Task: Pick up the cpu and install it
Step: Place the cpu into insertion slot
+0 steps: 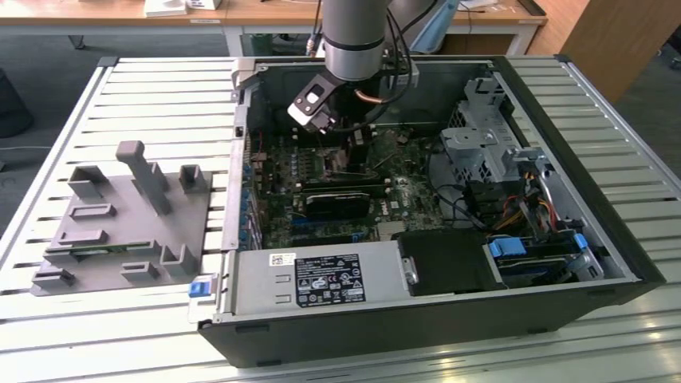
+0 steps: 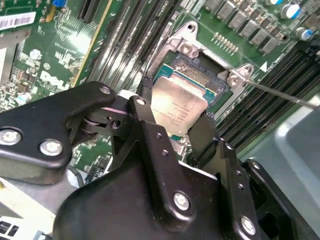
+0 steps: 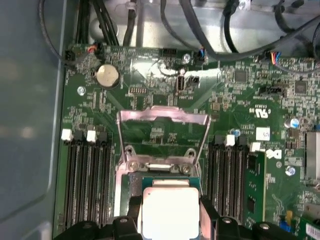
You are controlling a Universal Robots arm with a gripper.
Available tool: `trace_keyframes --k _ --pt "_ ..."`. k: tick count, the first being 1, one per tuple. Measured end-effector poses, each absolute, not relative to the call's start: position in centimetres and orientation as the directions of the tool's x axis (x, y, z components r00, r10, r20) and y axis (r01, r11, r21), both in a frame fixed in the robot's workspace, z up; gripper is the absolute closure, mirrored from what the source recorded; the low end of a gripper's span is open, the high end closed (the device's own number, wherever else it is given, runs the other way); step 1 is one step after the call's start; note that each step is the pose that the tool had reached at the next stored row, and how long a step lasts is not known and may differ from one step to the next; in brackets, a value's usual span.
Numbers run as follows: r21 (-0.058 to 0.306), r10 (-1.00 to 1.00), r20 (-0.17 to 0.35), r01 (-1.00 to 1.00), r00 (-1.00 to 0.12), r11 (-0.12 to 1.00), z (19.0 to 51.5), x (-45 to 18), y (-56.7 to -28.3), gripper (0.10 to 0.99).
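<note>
cpu (image 2: 179, 107): one; square, so no long axis; it lies flat with its silvery top facing up, edges roughly in line with the socket frame in the first wrist view; it sits over the socket opening, in the middle part of the motherboard
gripper (image 2: 175, 120): one; two black fingers (image 2: 145, 117) press on opposite edges of the cpu, clamped on it
socket (image 2: 197, 67): one, dark and metal-framed; its one load plate (image 3: 162, 130) is swung open, away from the opening; one thin metal lever (image 2: 280, 95) runs off past a corner of the frame
memory slots (image 3: 87, 175): long black slots on both sides of the socket, parallel to each other; exact count cannot be told
motherboard (image 3: 240, 100): one, green; one round coin cell (image 3: 107, 76) near a corner
case (image 1: 426, 327): one, open on its side on the slatted table (image 1: 159, 104); the arm (image 1: 356, 40) reaches down into it
tray (image 1: 107, 239): one, grey, toward the table edge at the exterior view's left, just beside the case
</note>
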State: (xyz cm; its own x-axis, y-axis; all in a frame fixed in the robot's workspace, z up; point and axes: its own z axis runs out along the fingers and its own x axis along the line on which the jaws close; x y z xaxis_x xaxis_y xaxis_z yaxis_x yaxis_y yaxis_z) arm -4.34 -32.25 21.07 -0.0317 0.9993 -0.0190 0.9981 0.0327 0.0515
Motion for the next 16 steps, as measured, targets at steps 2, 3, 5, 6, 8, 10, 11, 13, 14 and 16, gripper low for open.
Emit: trace_keyframes --k 2,3,5,6,8,10,11,13,14,16 --pt "0.051 0.999 -0.019 0.998 -0.029 0.030 21.00 -4.41 -32.14 0.545" --pt "0.051 0.999 -0.019 0.998 -0.028 0.029 20.95 -4.41 -32.05 0.545" --pt "0.051 0.999 -0.019 0.998 -0.026 0.027 20.88 -4.41 -31.80 0.545" --pt "0.051 0.999 -0.019 0.998 -0.025 0.026 20.86 -4.41 -31.67 0.545" --pt "0.051 1.000 -0.019 0.998 -0.023 0.024 20.78 -4.41 -31.39 0.545" --pt "0.051 1.000 -0.019 0.999 -0.015 0.016 20.63 -4.47 -31.33 0.545" --pt "0.051 1.000 -0.019 0.999 -0.012 0.013 20.56 -4.48 -31.33 0.545" --pt "0.051 1.000 -0.019 0.999 -0.009 0.010 20.42 -4.49 -31.34 0.545" --pt "0.051 1.000 -0.019 0.999 -0.008 0.009 20.36 -4.49 -31.34 0.545" --pt "0.051 1.000 -0.019 0.999 -0.005 0.006 20.24 -4.50 -31.34 0.545"
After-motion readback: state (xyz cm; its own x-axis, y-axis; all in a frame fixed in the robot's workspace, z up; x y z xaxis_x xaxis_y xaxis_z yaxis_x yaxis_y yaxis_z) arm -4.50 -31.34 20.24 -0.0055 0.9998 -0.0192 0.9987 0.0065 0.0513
